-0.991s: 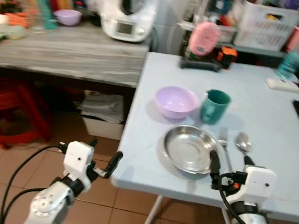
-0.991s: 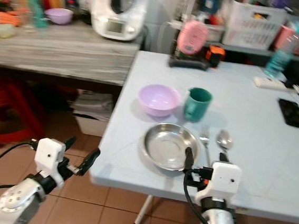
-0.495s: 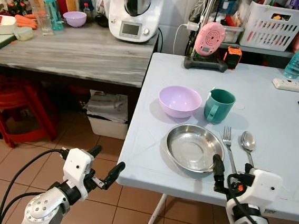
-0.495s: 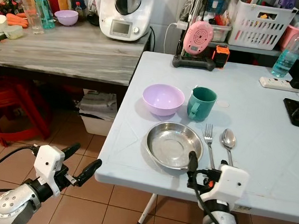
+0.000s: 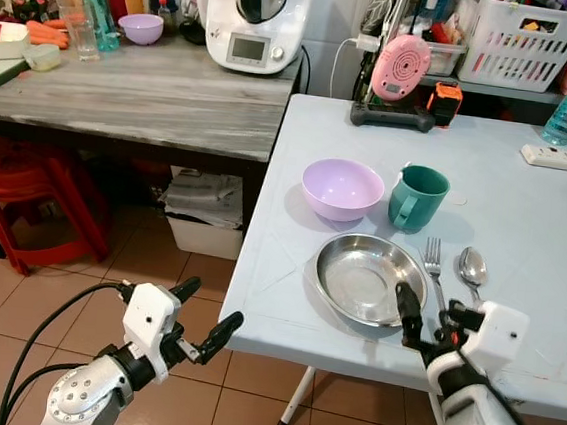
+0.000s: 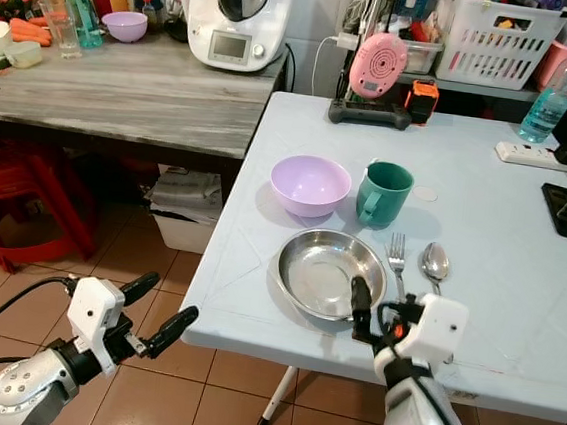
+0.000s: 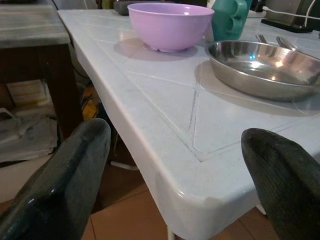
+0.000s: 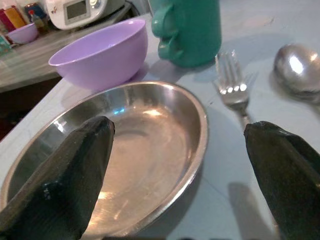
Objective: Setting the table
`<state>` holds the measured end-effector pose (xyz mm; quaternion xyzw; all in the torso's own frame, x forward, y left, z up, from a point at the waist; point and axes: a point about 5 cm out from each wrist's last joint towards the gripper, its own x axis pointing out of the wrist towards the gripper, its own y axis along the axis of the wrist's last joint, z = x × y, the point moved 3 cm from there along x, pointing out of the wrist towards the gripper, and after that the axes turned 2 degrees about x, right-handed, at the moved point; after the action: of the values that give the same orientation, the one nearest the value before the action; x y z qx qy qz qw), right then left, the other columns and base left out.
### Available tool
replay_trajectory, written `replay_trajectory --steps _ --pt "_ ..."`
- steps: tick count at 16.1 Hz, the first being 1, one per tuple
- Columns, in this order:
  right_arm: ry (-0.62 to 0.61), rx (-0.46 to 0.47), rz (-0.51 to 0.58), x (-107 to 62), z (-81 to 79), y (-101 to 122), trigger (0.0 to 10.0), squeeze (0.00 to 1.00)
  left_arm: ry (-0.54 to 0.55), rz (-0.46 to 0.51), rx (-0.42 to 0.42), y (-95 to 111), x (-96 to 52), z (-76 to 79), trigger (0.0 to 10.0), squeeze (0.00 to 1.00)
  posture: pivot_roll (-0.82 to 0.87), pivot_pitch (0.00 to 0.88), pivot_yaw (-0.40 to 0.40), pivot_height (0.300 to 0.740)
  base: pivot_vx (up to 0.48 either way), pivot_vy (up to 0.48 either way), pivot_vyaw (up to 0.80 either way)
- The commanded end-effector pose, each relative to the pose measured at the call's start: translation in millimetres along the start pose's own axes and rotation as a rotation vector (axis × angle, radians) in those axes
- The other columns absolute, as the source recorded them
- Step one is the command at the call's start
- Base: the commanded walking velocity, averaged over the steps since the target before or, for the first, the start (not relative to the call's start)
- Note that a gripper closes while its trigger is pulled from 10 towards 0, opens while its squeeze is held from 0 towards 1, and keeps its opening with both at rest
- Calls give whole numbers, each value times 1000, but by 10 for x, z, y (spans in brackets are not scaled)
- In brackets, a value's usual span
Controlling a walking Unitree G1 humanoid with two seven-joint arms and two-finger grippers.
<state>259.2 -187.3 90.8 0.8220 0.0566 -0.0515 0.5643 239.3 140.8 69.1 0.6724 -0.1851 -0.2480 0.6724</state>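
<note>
Hovering high over the tiled floor, the left end effector (image 5: 203, 315) hangs just short of the corner of the pale blue counter (image 5: 278, 272), its two black fingers spread wide and holding nothing. Beyond it and further along the counter sits a lilac bowl (image 5: 342, 189), with a green mug (image 5: 417, 197) just beside that.

Nearer the robot, in front of the bowl and mug, lies a steel plate (image 5: 370, 278). The right end effector (image 5: 430, 317) is raised at the counter's near edge, fingers wide apart and empty, one finger (image 5: 407, 307) over the plate's near rim. Past the other finger lie a fork (image 5: 434, 272) and a spoon (image 5: 473, 270), side by side, close to the plate.

The place setting looks largely laid: bowl, mug, plate, fork and spoon grouped together. From here the main risk seems to be the right end effector nudging the plate's rim as it moves, which could push the plate into the fork, or swinging sideways and knocking the fork and spoon askew. The left arm moving sideways could strike the counter corner.
</note>
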Motion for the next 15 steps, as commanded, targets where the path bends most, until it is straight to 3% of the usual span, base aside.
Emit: replay_trajectory --steps 1,9,11,12,13,14,15 --pt "8 30 -30 11 11 -34 10000 0 -7 2 6 2 15 -4 10000 0 27 0 6 740 0 0 0" --pt "37 106 -131 90 40 -123 10000 0 -16 13 16 22 21 1 10000 0 41 0 0 740 0 0 0" --pt "54 161 -152 109 18 -143 10000 0 -20 16 17 34 26 6 10000 0 40 0 1 740 0 0 0" --pt "66 175 -166 119 6 -146 8392 0 -22 17 18 40 29 9 10000 0 40 0 1 740 0 0 0" --pt "66 168 -187 131 19 -153 5216 0 -24 19 20 48 33 12 10000 0 40 0 1 740 0 0 0" --pt "54 169 -190 139 50 -151 902 0 -26 20 20 56 35 14 10000 0 42 0 2 740 0 0 0" --pt "47 164 -195 143 82 -147 0 0 -26 22 20 64 36 14 10000 0 43 0 3 740 0 0 0"
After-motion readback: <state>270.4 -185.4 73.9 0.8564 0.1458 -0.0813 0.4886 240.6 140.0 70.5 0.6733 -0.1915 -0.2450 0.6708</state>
